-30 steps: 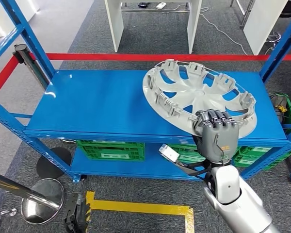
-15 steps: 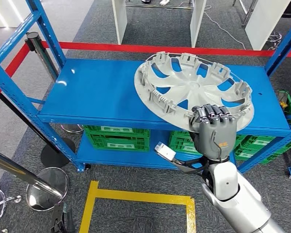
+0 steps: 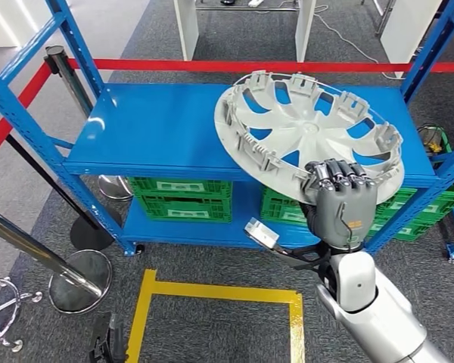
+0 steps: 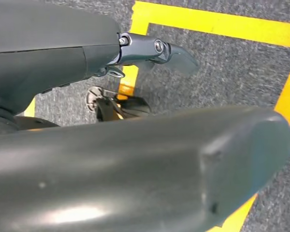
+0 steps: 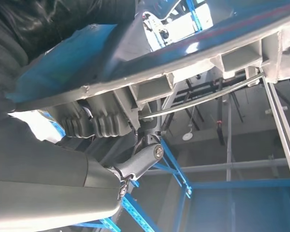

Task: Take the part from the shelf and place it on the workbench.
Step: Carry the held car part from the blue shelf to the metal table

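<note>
The part is a silver-grey wheel cover, tilted, its far edge over the blue shelf top and its near edge past the shelf's front. My right hand grips its near rim, fingers curled over the edge. In the right wrist view the cover's ribbed rim runs across above the dark fingers that clamp it. My left hand hangs over the carpet and yellow tape, its fingers stretched out and holding nothing.
Green crates sit on the lower shelf. A red barrier tape runs behind the rack, with blue uprights at both ends. A stanchion base stands at the left, and yellow floor tape marks the carpet in front.
The whole view has shifted as the camera moved. The wheel cover, still held by my right hand, now reaches further out past the shelf's front edge.
</note>
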`<action>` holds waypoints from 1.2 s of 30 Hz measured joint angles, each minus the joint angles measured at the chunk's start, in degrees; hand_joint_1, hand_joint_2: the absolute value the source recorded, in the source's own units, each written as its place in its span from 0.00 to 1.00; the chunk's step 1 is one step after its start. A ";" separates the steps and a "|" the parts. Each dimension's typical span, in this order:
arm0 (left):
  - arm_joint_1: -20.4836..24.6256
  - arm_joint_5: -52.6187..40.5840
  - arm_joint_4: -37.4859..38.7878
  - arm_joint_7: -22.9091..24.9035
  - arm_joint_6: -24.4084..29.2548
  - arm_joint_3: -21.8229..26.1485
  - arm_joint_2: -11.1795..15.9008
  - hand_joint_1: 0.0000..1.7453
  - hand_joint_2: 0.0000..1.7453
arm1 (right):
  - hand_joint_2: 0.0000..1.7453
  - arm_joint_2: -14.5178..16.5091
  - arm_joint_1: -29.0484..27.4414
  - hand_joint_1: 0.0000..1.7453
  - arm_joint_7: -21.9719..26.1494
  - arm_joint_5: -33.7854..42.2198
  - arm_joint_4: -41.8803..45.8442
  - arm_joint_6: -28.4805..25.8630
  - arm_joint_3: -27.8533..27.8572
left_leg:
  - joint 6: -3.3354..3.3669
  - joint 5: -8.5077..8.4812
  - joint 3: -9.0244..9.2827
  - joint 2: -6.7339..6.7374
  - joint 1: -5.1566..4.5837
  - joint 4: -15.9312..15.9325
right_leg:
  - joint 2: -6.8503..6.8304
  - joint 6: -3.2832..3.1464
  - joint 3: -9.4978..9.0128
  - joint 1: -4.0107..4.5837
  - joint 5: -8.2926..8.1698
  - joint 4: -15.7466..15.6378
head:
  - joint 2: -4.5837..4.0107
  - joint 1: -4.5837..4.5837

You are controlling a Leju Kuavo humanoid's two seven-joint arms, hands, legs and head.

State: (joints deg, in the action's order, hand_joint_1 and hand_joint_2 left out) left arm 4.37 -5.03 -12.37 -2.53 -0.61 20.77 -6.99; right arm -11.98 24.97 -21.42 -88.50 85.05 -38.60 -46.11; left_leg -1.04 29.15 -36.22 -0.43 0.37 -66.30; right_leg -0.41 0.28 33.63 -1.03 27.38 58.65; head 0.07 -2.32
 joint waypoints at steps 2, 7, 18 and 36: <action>0.30 -1.13 0.00 -0.01 -0.02 -0.85 -0.12 0.00 0.00 | 1.00 -0.44 -1.35 1.00 0.81 0.00 0.95 0.00 1.36 | 0.01 0.49 5.58 -0.03 0.37 3.33 | -0.12 0.62 2.72 0.06 -2.05 0.45 | 0.00 -0.05; 0.10 -1.90 0.05 0.19 0.03 -1.63 -0.55 0.00 0.00 | 1.00 -1.46 -3.27 1.00 2.03 0.00 1.85 0.00 3.30 | 2.05 0.00 7.02 0.04 -0.34 9.47 | -0.05 2.72 4.47 -0.48 -3.41 0.15 | 0.00 0.01; 1.32 -2.59 0.09 0.55 0.19 -2.66 -1.54 0.00 0.00 | 1.00 -2.38 -8.24 1.00 8.10 0.00 3.78 0.00 8.59 | 2.64 -6.49 -1.31 0.22 -1.05 8.29 | 0.35 2.30 -4.78 0.14 3.46 1.80 | 0.00 0.28; 3.20 -3.25 0.08 0.52 0.26 -4.05 -1.87 0.00 0.00 | 1.00 0.60 -11.78 1.00 15.04 0.00 6.25 0.00 14.11 | 1.67 1.07 7.97 -0.09 -0.83 9.56 | -0.34 1.80 3.72 0.10 -4.13 -0.31 | 0.00 0.02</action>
State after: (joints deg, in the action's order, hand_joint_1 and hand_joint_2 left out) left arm 7.57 -8.28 -12.29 -2.01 -0.36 16.72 -8.86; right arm -11.39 13.19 -6.38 -88.50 91.30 -38.60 -32.00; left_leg 0.62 30.22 -28.25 -0.52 -0.46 -56.74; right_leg -0.75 2.08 37.36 -0.92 23.24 58.34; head 0.07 -2.30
